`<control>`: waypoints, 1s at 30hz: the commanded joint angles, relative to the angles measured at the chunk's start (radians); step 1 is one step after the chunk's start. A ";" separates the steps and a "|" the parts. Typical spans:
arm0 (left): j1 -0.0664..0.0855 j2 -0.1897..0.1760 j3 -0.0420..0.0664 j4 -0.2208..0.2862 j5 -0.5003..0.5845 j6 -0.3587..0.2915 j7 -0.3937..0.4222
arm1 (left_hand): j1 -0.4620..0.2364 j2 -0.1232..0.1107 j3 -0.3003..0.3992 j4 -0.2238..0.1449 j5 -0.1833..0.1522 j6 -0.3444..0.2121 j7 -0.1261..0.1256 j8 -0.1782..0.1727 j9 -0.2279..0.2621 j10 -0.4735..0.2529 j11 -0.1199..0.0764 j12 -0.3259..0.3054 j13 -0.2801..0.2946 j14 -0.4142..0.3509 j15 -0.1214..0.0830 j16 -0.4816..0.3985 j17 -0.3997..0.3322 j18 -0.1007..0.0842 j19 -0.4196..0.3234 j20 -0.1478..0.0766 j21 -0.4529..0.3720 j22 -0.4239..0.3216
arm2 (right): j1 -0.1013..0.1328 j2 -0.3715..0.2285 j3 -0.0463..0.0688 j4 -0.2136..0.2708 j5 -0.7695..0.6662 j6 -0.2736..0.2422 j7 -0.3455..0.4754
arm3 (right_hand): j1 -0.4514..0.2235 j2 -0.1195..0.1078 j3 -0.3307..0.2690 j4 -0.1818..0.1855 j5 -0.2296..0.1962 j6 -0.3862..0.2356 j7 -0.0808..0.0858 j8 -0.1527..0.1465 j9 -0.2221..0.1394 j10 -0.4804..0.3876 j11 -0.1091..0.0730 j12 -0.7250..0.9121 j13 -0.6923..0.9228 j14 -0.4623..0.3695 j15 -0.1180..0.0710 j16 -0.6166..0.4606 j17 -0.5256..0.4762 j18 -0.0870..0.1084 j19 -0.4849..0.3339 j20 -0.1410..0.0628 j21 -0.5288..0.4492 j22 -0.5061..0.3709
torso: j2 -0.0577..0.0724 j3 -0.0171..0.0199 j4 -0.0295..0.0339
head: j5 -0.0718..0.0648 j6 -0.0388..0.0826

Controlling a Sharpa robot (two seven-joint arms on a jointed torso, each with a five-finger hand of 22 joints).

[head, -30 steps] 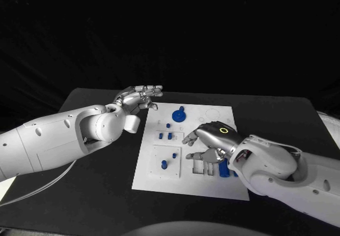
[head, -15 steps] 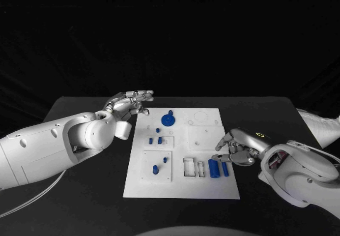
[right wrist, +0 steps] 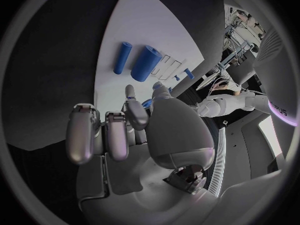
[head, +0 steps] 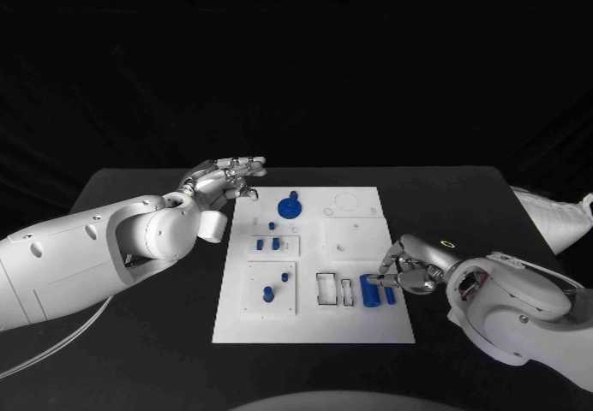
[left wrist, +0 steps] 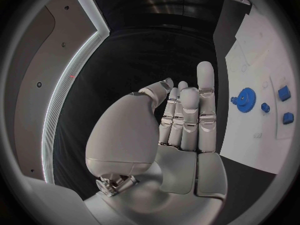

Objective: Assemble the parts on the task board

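The white task board [head: 358, 321] lies mid-table. On it are a blue gear [head: 288, 207], small blue blocks [head: 268, 245], two blue pegs [head: 274, 286] and two empty slots [head: 336, 290]. A thick blue cylinder [head: 369, 289] and a thin one [head: 391, 295] lie flat near the board's right edge; both cylinders [right wrist: 139, 61] also show in the right wrist view. My right hand [head: 414, 267] hangs at that edge, fingers curled, fingertips [right wrist: 129, 91] above the thick cylinder's end. A bit of blue shows between thumb and finger; whether it is pinched is unclear. My left hand [head: 229, 178] is raised beyond the board's far left corner, fingers straight, empty.
The black table [head: 136, 197] runs wide on both sides of the board. My left forearm [head: 111, 248] spans the table's left part, and my right forearm [head: 519, 308] covers the near right corner.
My right hand has moved from over the board's middle to its right edge, and its fingertips are now above the thick cylinder. The left hand keeps its pose. The camera shifted.
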 commanded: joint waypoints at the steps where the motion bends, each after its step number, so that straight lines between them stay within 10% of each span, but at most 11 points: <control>1: 0.000 0.000 0.000 0.003 0.000 0.014 0.006 | 0.007 0.006 0.000 -0.006 0.004 -0.004 0.000 0.004 0.000 -0.007 0.002 0.003 0.002 -0.005 -0.001 0.005 -0.001 0.009 -0.008 0.003 -0.006 0.001 | -0.008 0.014 -0.001 -0.006 -0.048 0.045 -0.034 | -0.001 0.007 -0.010 0.001 0.005 0.002 -0.006 0.009 0.005 0.021 -0.001 0.192 0.289 0.081 0.000 0.004 0.128 -0.006 0.009 0.003 0.007 0.002 | 0.001 -0.0001 -0.0010 | 0.004 -0.002; 30: 0.000 -0.005 -0.001 0.004 0.000 0.023 -0.001 | 0.007 0.006 0.000 -0.006 0.004 -0.004 0.000 0.004 0.000 -0.007 0.002 0.003 0.002 -0.005 -0.001 0.005 -0.001 0.009 -0.008 0.003 -0.006 0.001 | -0.053 0.100 -0.001 -0.065 -0.088 0.096 -0.036 | 0.054 0.028 -0.014 -0.010 0.017 0.001 -0.009 0.026 0.031 0.017 -0.003 0.193 0.303 0.081 -0.002 0.009 0.134 -0.008 0.008 0.002 0.012 0.012 | 0.000 0.0004 0.0028 | 0.009 -0.013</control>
